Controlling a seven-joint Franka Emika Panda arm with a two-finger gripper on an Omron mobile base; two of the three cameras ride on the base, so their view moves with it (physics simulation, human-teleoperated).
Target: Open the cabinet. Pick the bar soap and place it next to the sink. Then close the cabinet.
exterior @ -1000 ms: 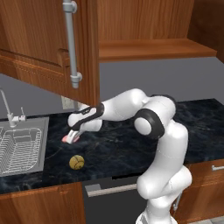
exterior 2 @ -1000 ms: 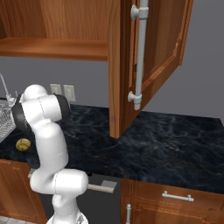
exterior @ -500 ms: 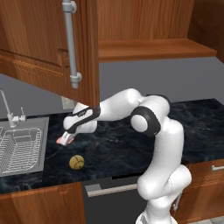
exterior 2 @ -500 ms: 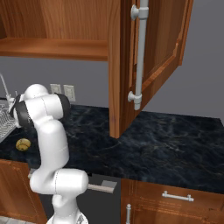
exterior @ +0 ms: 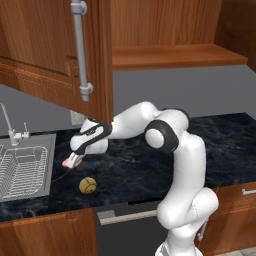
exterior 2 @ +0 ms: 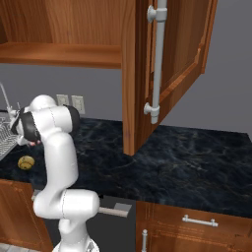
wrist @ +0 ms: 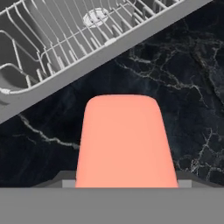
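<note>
My gripper (exterior: 73, 159) points down and left over the dark counter, shut on the salmon-pink bar soap (exterior: 66, 163), which sticks out past its fingers. It hangs just right of the sink (exterior: 48, 145), a little above the counter. Seen from the hand, the bar soap (wrist: 124, 140) covers the fingertips, and the sink rim (wrist: 131, 40) with its wire rack crosses the top of that view. The cabinet door (exterior: 50, 60) with its grey bar handle (exterior: 80, 50) stands open above the arm, and its other door (exterior 2: 179, 54) is open too.
A yellow-brown ball (exterior: 87, 185) lies on the counter near the front edge, just right of the soap and below it in the picture. The chrome faucet (exterior: 9, 125) stands behind the sink. The cabinet shelf (exterior: 175, 55) is bare. Low wooden cabinets run under the counter.
The arm has swung left and down with the soap, bringing it closer to the sink's right rim. The doors and the ball have not moved.
</note>
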